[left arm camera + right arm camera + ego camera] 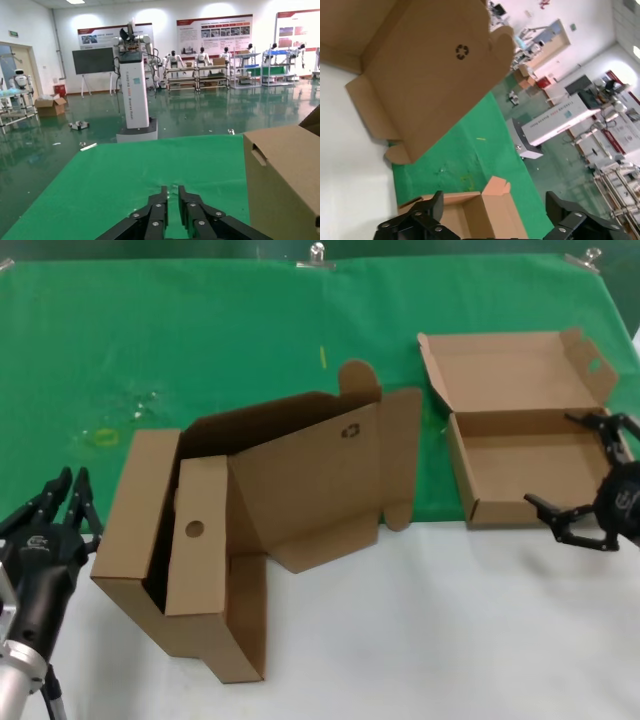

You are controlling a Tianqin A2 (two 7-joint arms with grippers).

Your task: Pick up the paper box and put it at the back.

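Observation:
The paper box [520, 455] is a shallow brown cardboard mailer lying open at the right, on the green cloth's front edge, with its hinged lid [510, 365] folded back. My right gripper [578, 472] is open and hangs over the box's right front part, one finger near the far right wall and one at the front wall. In the right wrist view the box [485, 215] lies between the spread fingers of that gripper [492, 210]. My left gripper [62, 495] is shut and empty at the front left; the left wrist view shows it [172, 197] over the cloth.
Two larger brown boxes slotted into each other [240, 540] stand in the middle-left; they also show in the left wrist view [282, 185] and the right wrist view [435, 65]. The green cloth [200, 340] covers the back, and white tabletop [450, 620] lies in front.

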